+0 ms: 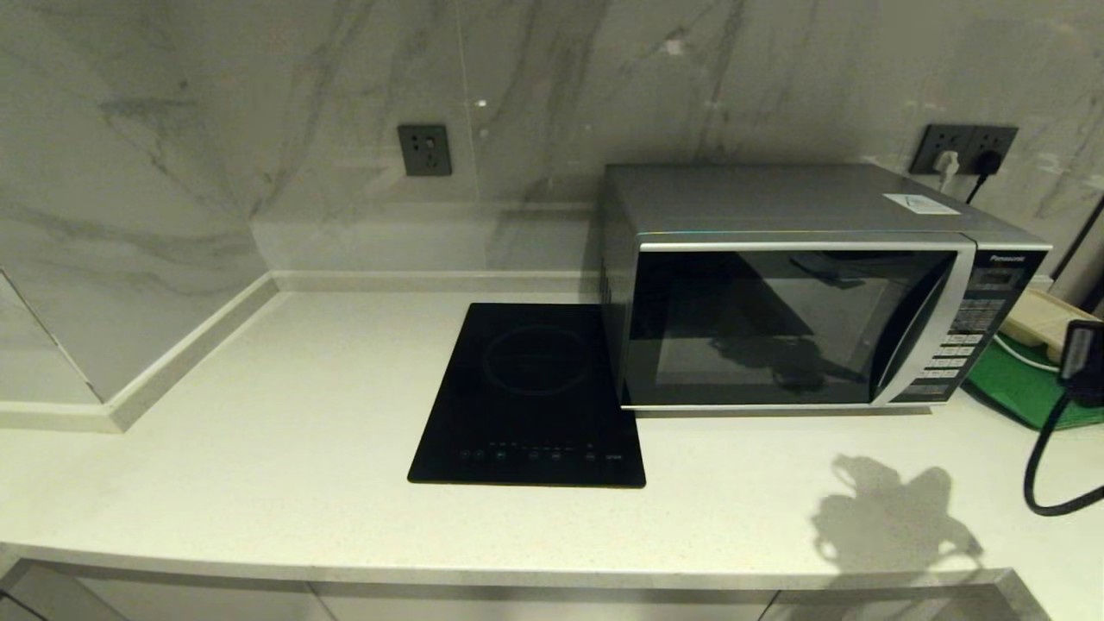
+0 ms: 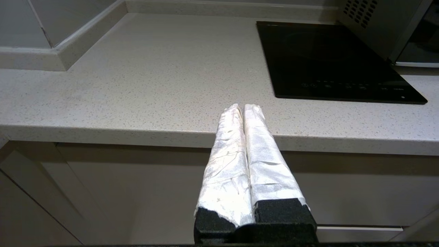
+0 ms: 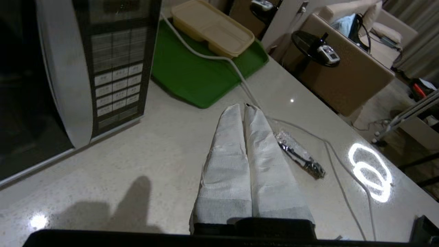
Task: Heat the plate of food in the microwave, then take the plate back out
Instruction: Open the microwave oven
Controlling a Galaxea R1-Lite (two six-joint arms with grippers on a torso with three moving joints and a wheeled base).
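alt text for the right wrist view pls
The right pincer, shut and empty, hovers over a pale counter beside the microwave button panel. Beyond it lies a green tray holding a beige container.

The left tool (image 2: pixel 243 108) consisted of two long, tapering fingers (image 2: pixel 226 161) wrapped in wrinkled, glossy white tape, with rounded tips. The wrap ended near the base, exposing black, coarse foam-like padding seated in a black mount. The right tool (image 3: pixel 244 108) was of the same build: two tapering fingers (image 3: pixel 228 154) covered in white woven-looking tape, duller towards the base, set in a black housing with a broad dark edge across the view. In the head view, a black boxy part of the right arm (image 1: pixel 1085 354) showed a pale face panel, with a thick black cable (image 1: pixel 1039 470) looping beneath it.
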